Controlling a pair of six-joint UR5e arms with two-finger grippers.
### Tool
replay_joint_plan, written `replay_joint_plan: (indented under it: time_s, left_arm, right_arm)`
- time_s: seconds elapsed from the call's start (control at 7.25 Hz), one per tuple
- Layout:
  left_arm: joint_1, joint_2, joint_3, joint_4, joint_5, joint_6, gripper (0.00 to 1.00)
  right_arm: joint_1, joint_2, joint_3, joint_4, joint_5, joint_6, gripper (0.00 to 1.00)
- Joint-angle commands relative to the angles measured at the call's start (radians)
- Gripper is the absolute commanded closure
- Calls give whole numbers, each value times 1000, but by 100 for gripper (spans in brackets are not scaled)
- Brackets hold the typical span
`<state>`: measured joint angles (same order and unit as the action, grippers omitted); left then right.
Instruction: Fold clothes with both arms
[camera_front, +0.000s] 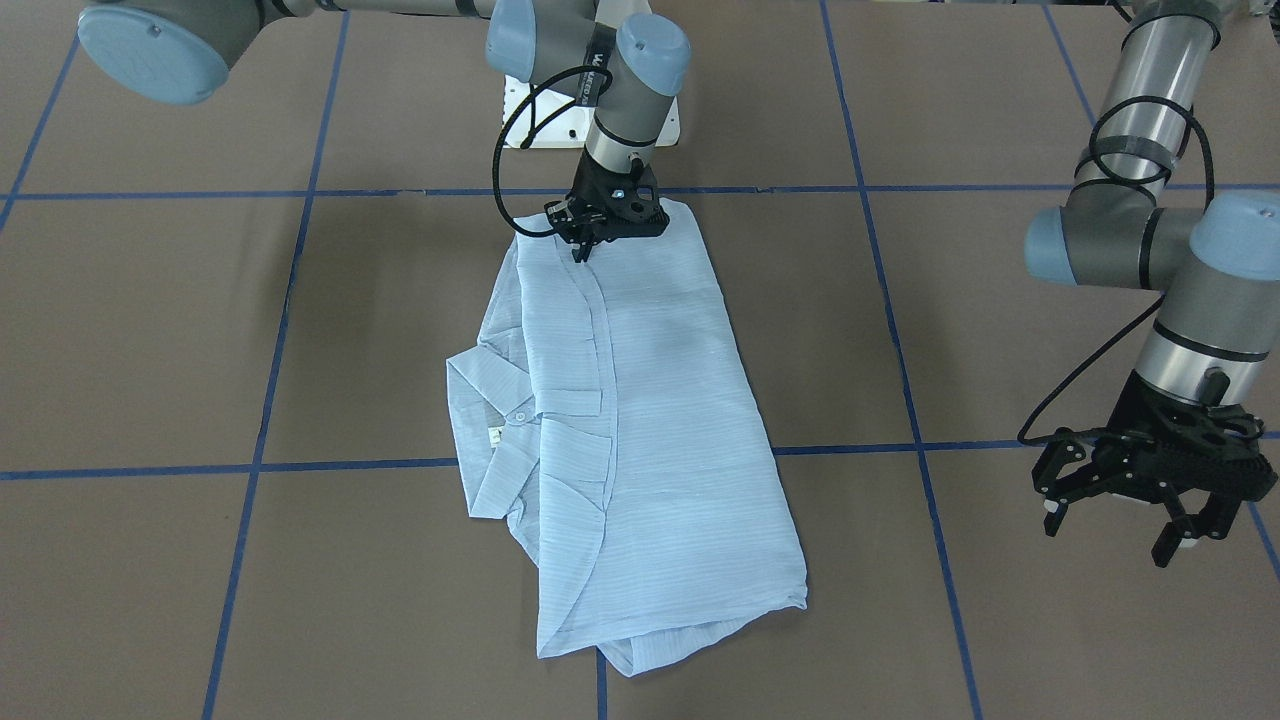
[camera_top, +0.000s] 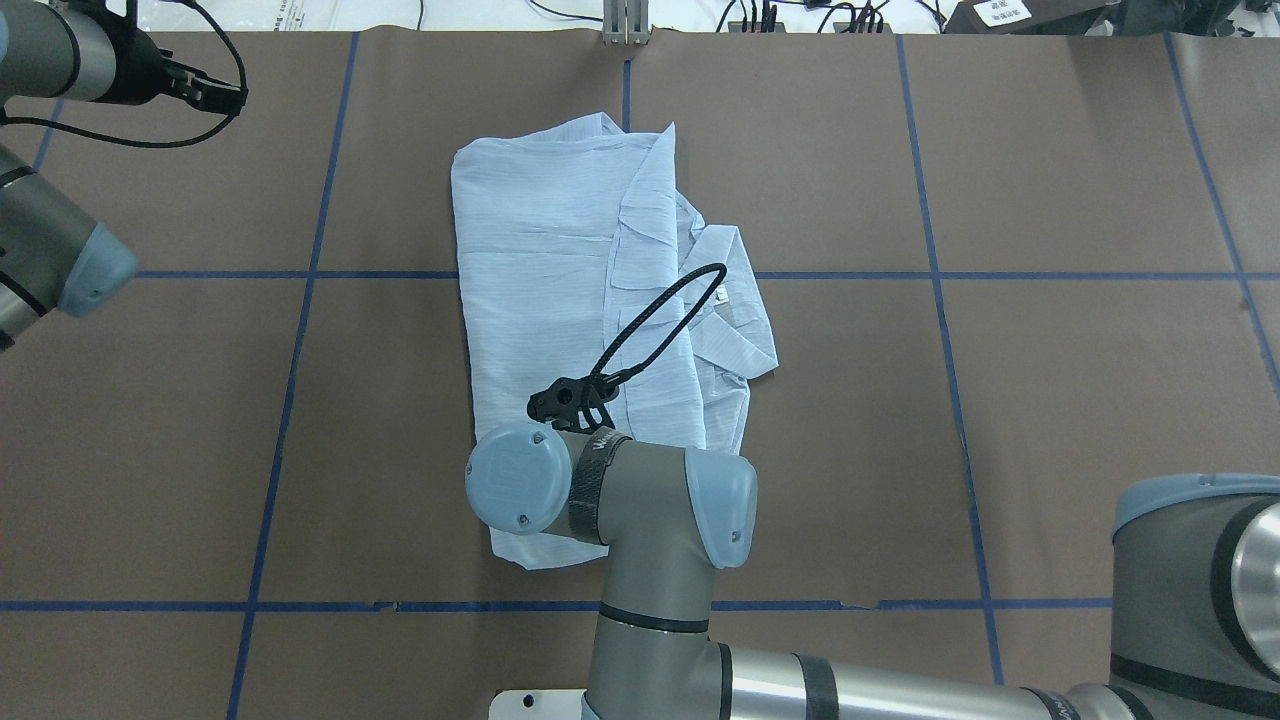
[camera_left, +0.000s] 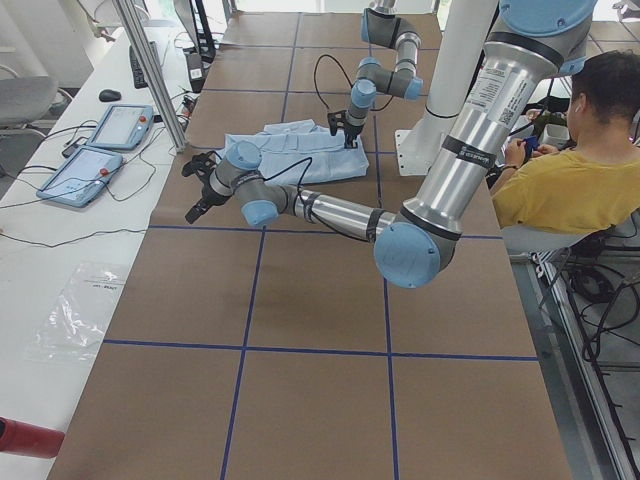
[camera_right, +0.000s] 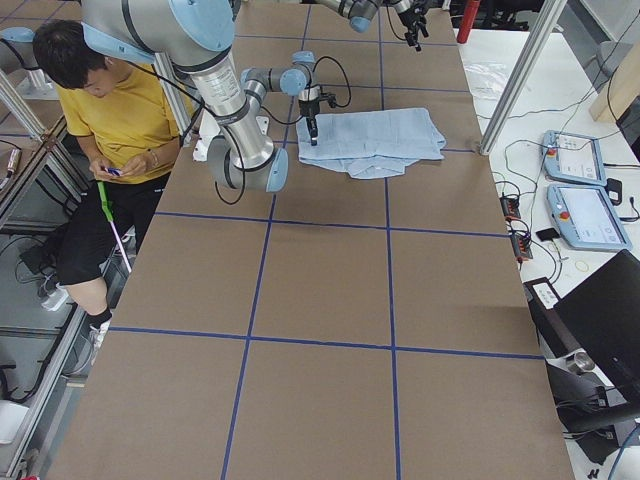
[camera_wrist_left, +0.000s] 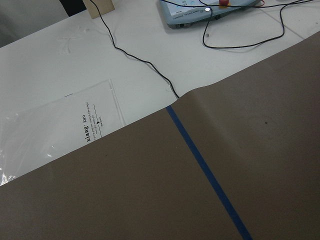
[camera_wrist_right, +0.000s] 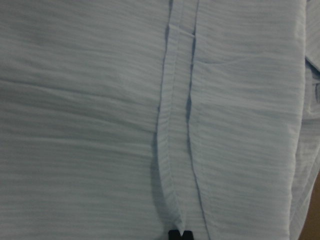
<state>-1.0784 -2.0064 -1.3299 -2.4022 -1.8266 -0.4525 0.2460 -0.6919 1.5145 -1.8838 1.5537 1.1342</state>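
While the right arm's black two-finger gripper (camera_front: 583, 248) stands upright over the robot-side end of the thin pale-blue, finely striped collared shirt (camera_front: 650, 400), its fingers closing on the bottom hem, we judge the step in hand to be straightening the folded-over hem. The garment already lies as a long narrow band in the middle of the brown paper-covered table (camera_front: 1000, 300), its collar (camera_front: 485, 400) jutting out on the robot's right side. The left arm's black two-finger gripper (camera_front: 1125, 525) hangs with fingers spread, holding nothing, well apart from the cloth on the robot's left. We read the next move as the right gripper drawing the hem straight, while this free gripper stays still. A lift by the single pinch would probably drag the band askew. We cannot tell how many layers the closing fingers take: the right wrist view shows only the fingertips (camera_wrist_right: 180, 235) at its lower edge, and in the overhead view the grey wrist joint (camera_top: 610, 490) covers the near end. Sleeves are tucked out of sight. The left wrist view shows no shirt, only brown paper, a blue tape line (camera_wrist_left: 205, 165) and a clear plastic bag (camera_wrist_left: 55, 135) on a white bench (camera_wrist_left: 60, 60).
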Motion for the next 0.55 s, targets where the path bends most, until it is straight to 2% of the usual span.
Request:
replay_joint_plan:
  time_s: [0.0,0.41]
  left_arm:
    - [2,0,0,2,0,-2,0]
    - [3,0,-3,0,1,-2,0]
  right_arm:
    - [-1,-27,56,-8,-4,-1,100]
    - [53,-268,336,-11,-4,-4,100]
